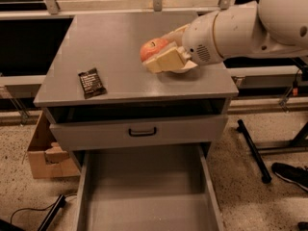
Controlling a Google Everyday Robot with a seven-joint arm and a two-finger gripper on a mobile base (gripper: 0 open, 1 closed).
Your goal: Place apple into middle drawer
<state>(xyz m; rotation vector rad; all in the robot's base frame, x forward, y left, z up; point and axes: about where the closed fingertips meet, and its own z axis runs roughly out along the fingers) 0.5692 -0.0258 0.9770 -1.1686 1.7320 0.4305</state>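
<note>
Grey tabletop [120, 42] up top, and over its right side we've got the apple [153, 48] clamped between the fingers of the pincer [163, 52], carried off the surface so it can travel. Below and out front, the middle drawer [144, 191] is pulled wide open, which we reckon is the drop spot. A dark snack packet [91, 83] sits well off to the left, out of the way.
</note>
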